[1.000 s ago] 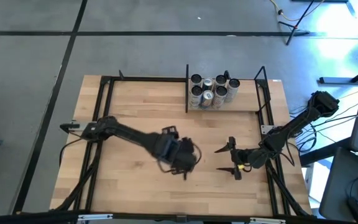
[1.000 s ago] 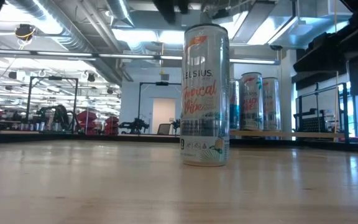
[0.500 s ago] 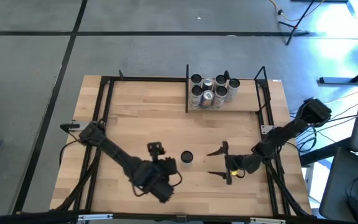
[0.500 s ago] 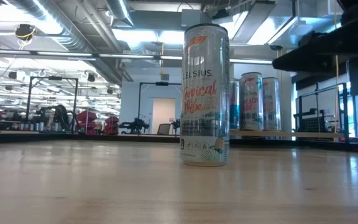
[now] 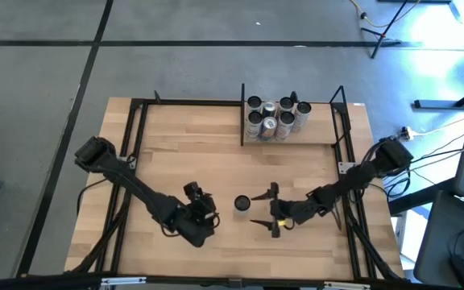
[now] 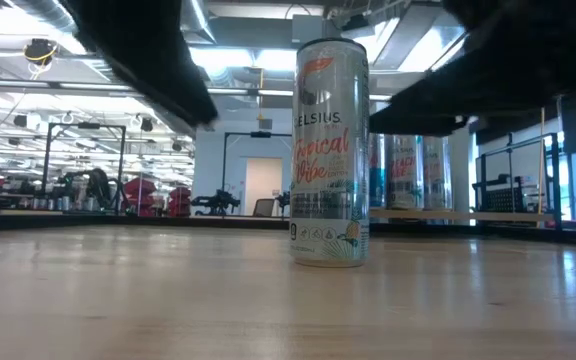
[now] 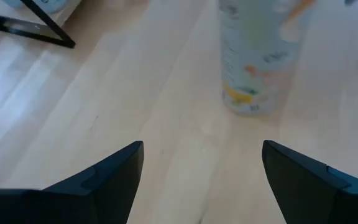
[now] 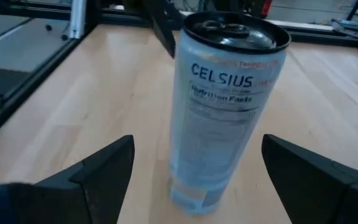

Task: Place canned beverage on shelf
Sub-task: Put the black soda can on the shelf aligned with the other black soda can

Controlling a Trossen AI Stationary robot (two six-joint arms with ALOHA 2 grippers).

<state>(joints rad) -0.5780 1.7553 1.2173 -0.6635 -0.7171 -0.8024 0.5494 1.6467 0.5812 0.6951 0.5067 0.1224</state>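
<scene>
**Both grippers open, can standing between them**

Right gripper (image 5: pixel 263 208) is spread wide, just beside the can (image 5: pixel 242 204) on its right, fingers not touching it. Wrist view has the can (image 8: pixel 225 106) dead ahead between my fingertips, upright, label readable. Left gripper (image 5: pixel 208 211) is also spread, near the can's left side, clear of it; can (image 7: pixel 257 59) sits ahead of those fingers. Can stands free on the desk (image 5: pixel 184 161), front-centre. Shelf (image 5: pixel 292 138) is at the far right end, well apart, already holding a cluster of cans (image 5: pixel 274 117).
</scene>
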